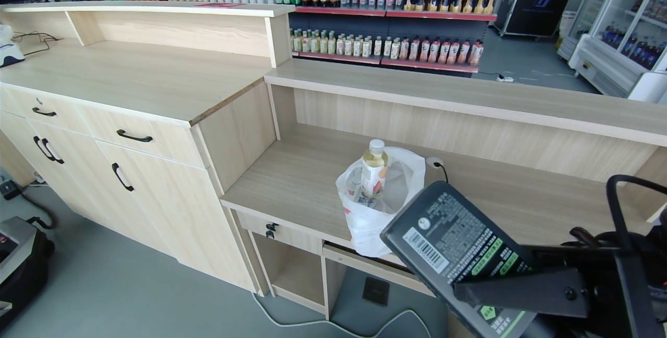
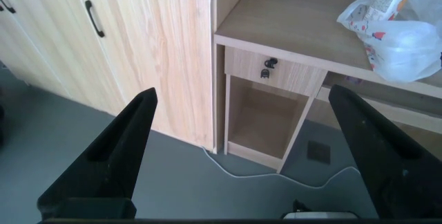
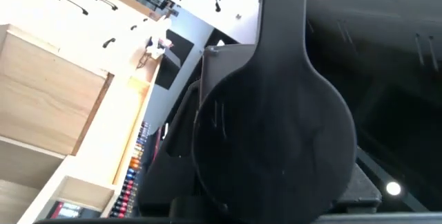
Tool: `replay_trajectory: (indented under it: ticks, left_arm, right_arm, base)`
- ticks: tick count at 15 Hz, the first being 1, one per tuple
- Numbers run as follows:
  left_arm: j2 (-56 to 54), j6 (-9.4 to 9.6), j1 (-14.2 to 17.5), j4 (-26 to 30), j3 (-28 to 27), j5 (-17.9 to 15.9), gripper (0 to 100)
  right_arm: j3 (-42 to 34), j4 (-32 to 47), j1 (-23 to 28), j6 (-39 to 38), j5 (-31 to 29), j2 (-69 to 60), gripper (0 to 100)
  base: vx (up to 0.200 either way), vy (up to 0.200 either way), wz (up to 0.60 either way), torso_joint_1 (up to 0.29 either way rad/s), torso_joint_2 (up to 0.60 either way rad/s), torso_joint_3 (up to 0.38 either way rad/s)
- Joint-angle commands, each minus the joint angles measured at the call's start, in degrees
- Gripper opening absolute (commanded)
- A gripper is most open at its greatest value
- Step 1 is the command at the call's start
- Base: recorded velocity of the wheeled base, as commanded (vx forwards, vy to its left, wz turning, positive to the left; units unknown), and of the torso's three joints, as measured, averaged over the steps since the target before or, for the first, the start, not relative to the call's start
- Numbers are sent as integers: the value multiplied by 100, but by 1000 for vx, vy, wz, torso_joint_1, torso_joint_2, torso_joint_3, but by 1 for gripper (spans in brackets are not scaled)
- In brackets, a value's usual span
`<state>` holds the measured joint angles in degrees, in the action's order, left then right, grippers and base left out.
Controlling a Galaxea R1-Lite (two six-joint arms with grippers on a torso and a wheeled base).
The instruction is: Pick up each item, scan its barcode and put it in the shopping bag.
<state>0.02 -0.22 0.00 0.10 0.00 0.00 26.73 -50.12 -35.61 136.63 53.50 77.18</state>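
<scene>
Nearest: black flat pack (image 1: 448,244), held up close under the head camera, well above the floor and on the near side of the counter (image 1: 521,197). Its white barcode label faces up. The right claw (image 1: 513,296) looks clamped on the pack's near end, with one dark finger lying across the label face.

Left claw (image 2: 242,92): fingers apart, nothing between them. It is held above the height of the lower counter, pointing nearly level toward it.

Mid: white shopping bag (image 1: 367,226) at the front edge of the lower counter, mouth open, its base sagging slightly past the edge. A tea bottle (image 1: 374,169) stands upright inside, cap above the rim.

Far: drink shelves (image 1: 385,12) behind the counter.

Step, by judgement: the scan, since the barcode is presented. One item is bagged and the pack is pending.

Next move calls for carrying the pack forward over the bag mouth, tilting it edge-down beside the bottle, then releasing. Risks: knocking the bottle, or dragging the bag off the edge.
</scene>
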Motion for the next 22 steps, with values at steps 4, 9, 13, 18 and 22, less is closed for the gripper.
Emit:
replay_trajectory:
  ticks: [4, 9, 13, 18, 22]
  left_arm:
    - [-2, -4, 0, -1, 0, 0, 100]
    - [-2, -4, 0, -1, 0, 0, 100]
    - [-2, -4, 0, -1, 0, 0, 100]
    - [-2, -4, 0, -1, 0, 0, 100]
    - [-2, -4, 0, -1, 0, 9, 100]
  right_arm:
    - [25, 2, 1, 4, 2, -63, 0]
    - [297, 63, 1425, -3652, -1299, -212, 0]
    - [-37, 468, 3447, -7792, -4674, -845, 0]
    - [-72, 608, 3745, -8750, -4744, -889, 0]
    - [-54, 793, 4159, -9049, -4762, -898, 0]
  base:
    - [0, 0, 0, 0, 0, 0]
    - [0, 0, 0, 0, 0, 0]
    - [0, 0, 0, 0, 0, 0]
    - [0, 0, 0, 0, 0, 0]
    - [0, 0, 450, 1, -2, 2]
